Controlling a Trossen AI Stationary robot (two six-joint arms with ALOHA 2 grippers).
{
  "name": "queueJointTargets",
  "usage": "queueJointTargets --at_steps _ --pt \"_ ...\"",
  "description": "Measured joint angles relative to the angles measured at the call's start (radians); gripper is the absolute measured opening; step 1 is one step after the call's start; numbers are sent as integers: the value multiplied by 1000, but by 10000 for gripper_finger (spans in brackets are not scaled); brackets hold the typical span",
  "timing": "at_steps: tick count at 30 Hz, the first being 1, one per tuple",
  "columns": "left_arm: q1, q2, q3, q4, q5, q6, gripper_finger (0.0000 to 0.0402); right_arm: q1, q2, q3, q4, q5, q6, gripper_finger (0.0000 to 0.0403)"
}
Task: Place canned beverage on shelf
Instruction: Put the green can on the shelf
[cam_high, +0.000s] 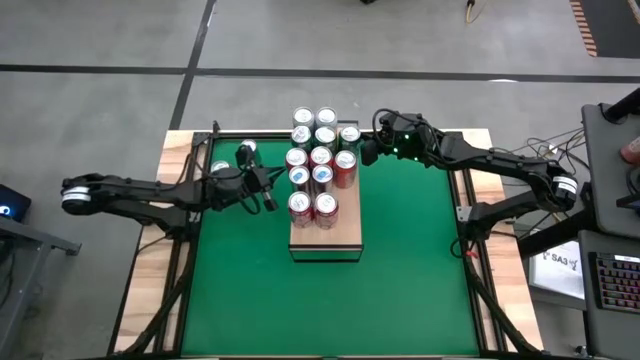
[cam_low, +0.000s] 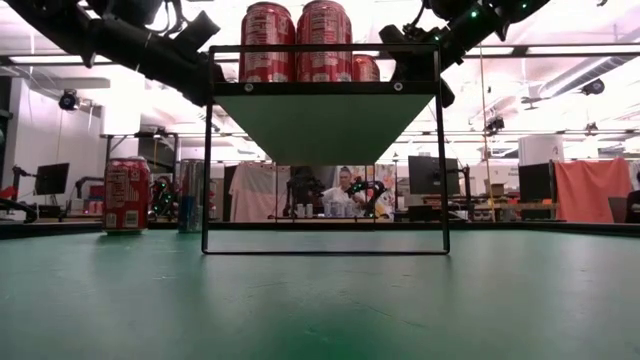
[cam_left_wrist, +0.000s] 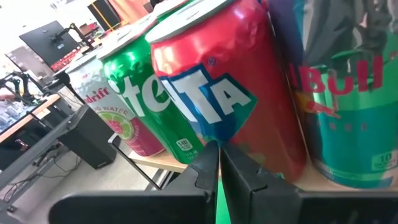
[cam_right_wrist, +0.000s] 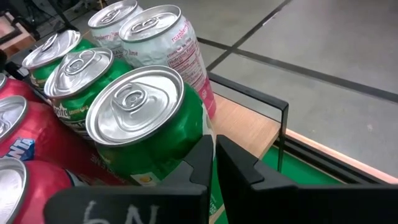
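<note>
We see the shelf (cam_high: 338, 236) at the centre of the green counter (cam_high: 400, 290), loaded with cans (cam_high: 320, 155) (two more stand off it, at left). The left gripper (cam_high: 268, 190) sits closed, empty, beside its left edge; the right gripper (cam_high: 366, 152), likewise closed and empty, beside the rear-right green can (cam_right_wrist: 146, 124).

The left arm reaches in from the table's left side toward the middle, its wrist nearly level, and the left gripper (cam_high: 270, 194) has its fingers (cam_left_wrist: 205, 168) pressed together, holding nothing. The right arm stretches from the right side toward the far middle, elbow bent, and the right gripper (cam_high: 366, 150) likewise has its fingers (cam_right_wrist: 202, 163) closed and empty.
</note>
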Motion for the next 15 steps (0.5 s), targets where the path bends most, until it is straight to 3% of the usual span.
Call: queueJointTargets --at_steps 15 --pt "0 5 0 24 47 -4 0 0 -8 0 -26 -3 13 13"
